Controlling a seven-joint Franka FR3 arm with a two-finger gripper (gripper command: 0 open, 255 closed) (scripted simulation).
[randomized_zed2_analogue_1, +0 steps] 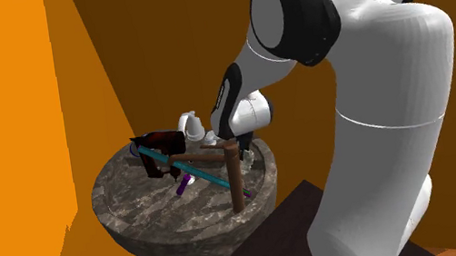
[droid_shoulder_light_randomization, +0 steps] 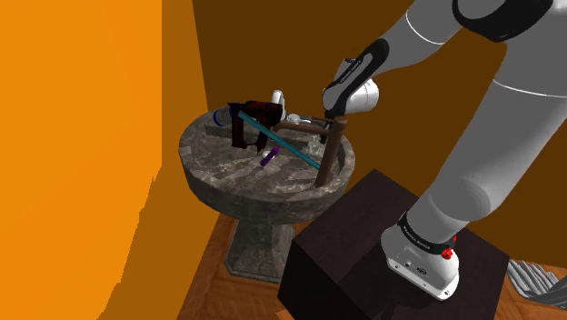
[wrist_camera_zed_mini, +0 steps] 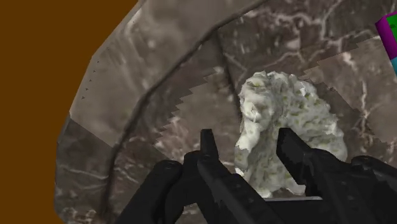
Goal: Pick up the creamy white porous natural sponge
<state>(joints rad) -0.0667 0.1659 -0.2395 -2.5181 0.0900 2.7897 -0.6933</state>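
Wrist view: gripper (wrist_camera_zed_mini: 247,145) fingers apart, pale porous sponge (wrist_camera_zed_mini: 286,108) dead ahead between them, on stone basin (wrist_camera_zed_mini: 114,83) floor near rim (bulk sits twd one finger). Not clamped imo; nudge sideways, then close.

Marbled stone basin (droid_shoulder_light_randomization: 263,198) on a pedestal is noted. A teal rod (droid_shoulder_light_randomization: 282,144) is seen across it. The gripper (droid_shoulder_light_randomization: 333,117) is positioned above a pale sponge.

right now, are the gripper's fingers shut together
No, in the wrist view the gripper has its two fingers standing apart, with the pale porous sponge showing between them.
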